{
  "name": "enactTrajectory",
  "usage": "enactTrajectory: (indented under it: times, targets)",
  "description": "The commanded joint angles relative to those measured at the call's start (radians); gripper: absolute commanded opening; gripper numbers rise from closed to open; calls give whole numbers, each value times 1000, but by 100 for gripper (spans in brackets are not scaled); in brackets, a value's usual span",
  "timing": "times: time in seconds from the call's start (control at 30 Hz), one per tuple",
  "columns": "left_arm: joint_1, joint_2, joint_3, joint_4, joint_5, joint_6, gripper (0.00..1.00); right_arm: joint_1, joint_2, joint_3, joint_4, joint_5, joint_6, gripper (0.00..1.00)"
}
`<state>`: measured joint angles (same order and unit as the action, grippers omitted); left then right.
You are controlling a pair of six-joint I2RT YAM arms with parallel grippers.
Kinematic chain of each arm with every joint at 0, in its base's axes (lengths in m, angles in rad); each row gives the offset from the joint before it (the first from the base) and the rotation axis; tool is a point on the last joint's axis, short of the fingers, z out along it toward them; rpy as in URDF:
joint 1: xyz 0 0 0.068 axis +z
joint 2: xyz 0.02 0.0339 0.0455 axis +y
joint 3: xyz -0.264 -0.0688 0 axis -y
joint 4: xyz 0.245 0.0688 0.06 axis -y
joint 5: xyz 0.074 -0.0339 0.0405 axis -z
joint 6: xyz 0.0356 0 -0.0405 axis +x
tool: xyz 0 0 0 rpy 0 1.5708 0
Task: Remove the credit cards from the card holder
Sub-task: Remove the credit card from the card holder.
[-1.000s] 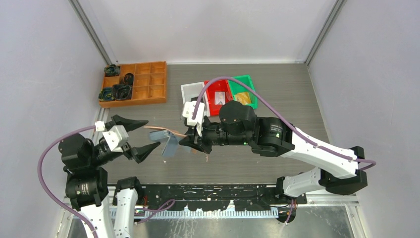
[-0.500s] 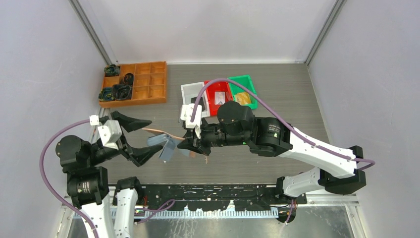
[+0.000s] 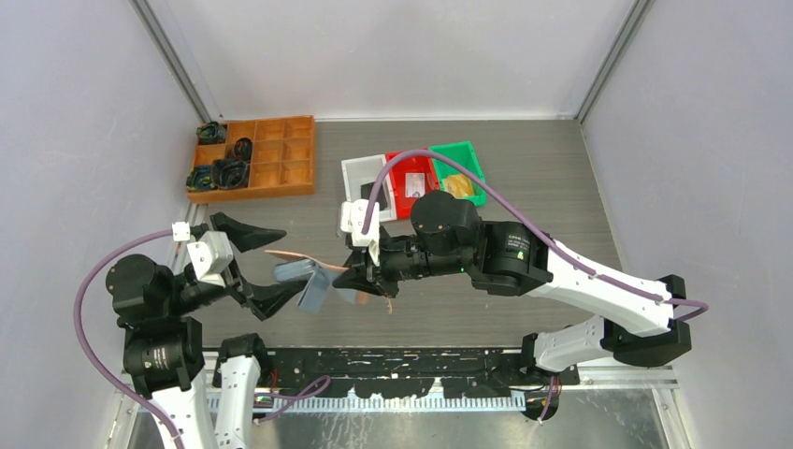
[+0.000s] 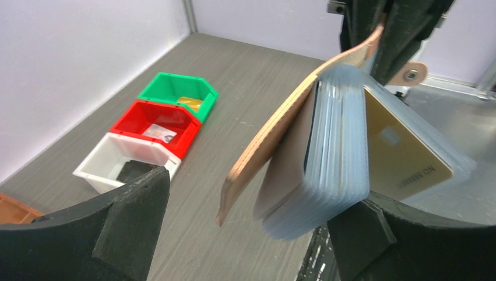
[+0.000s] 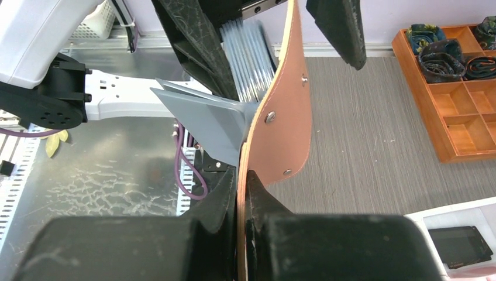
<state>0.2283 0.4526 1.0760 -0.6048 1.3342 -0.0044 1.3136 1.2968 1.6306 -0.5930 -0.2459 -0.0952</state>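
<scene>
Two pincers: the right pincer (image 5: 241,182) was clamped on the card holder (image 4: 275,137) by its pink cover; the left pincer (image 3: 291,256) stood wide apart.
Card holder: held above the worktop (image 4: 234,76), sleeves fanned toward the left pincer, which straddled them.
Gold card (image 4: 403,161): sleeved, free edge facing the left pincer, probably the nearer taker.

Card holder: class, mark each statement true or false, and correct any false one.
1. The right gripper is shut on the card holder. True.
2. The left gripper grips a card. False: it is open, with a finger on each side of the card holder.
3. A gold card sits in the card holder. True.
4. The green bin is empty. False: a yellowish card lies in it.
</scene>
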Motion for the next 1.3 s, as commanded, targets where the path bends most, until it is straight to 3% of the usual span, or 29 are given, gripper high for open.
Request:
enactTrajectory:
  times: [0.0,0.2,0.4,0.47,0.6,0.67,1.03,1.27]
  targets:
    - [-5,-5,28,62,-122,-31,99,4,-32,30,132,-33,5,1]
    - [-12,-3,6,178,-155,-144,100,4,-51,15,151,-15,5,0]
    - [-18,0,12,220,84,-218,100,4,-64,-6,180,-13,9,1]
    - [-20,0,29,165,137,-179,100,4,-62,-6,184,-13,9,0]
    - [-20,2,93,-107,177,38,100,4,-60,-5,196,-9,14,0]
    - [-21,0,100,-146,177,75,98,4,-62,-5,201,-10,19,1]
    - [-22,-7,112,-140,54,103,68,4,-75,-19,223,-25,53,0]
    - [-24,-11,73,78,-36,-109,44,5,-75,-26,236,-35,63,0]
